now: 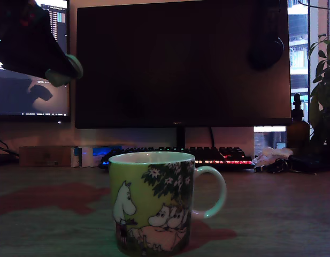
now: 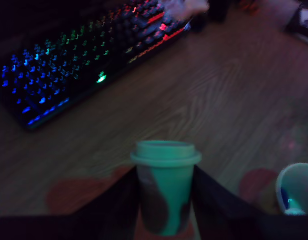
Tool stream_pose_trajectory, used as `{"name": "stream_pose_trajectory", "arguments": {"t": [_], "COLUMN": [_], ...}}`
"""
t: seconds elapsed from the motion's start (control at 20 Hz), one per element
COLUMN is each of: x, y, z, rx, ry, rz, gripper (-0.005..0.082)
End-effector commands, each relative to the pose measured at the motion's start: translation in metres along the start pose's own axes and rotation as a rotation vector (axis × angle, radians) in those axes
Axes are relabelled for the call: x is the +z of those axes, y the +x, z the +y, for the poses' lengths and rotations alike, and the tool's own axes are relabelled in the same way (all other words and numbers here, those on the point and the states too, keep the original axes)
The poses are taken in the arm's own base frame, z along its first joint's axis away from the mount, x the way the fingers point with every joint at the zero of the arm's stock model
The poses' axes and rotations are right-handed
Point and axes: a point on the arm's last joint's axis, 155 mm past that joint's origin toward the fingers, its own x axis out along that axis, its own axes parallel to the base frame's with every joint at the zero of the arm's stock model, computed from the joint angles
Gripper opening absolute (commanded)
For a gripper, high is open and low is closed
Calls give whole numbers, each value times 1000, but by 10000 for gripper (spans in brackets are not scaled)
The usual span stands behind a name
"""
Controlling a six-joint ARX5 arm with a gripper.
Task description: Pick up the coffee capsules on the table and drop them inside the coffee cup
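Fingers (image 2: pixel 111 212) clamp the mint green capsule (image 2: pixel 165 192) upright, high above the tabletop (image 2: pixel 228 100) at the exterior view's far left, the coffee cup (image 1: pixel 154 206) waiting below, off to the right.

Two capsules (image 2: pixel 165 192) (image 2: pixel 288 201); one mug (image 1: pixel 151 203); one keyboard (image 2: pixel 89 60); two monitors (image 1: pixel 181 61) (image 1: pixel 31 96).

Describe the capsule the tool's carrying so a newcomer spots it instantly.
Start at the big dark monitor in the exterior view; the black tool hangs off its upper left corner, above the grey-brown wood-grain table. Clamped in it is the pale mint green tapered capsule with a flat rim, the only capsule off the table, unlike the blue one inside the yellow-green cartoon mug.
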Motion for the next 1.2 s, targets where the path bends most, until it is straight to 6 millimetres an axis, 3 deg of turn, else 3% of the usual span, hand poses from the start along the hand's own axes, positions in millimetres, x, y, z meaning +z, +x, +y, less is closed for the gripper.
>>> {"name": "stream_pose_trajectory", "arguments": {"t": [0.0,0.45,1.15], "x": [-1,12,-6], "y": [-1,8,27], "z": [-6,-54,-124], "rx": [-6,-82,-212], "ry": [-4,58,118], "rz": [-24,-71,-58], "gripper": [228,228,228]}}
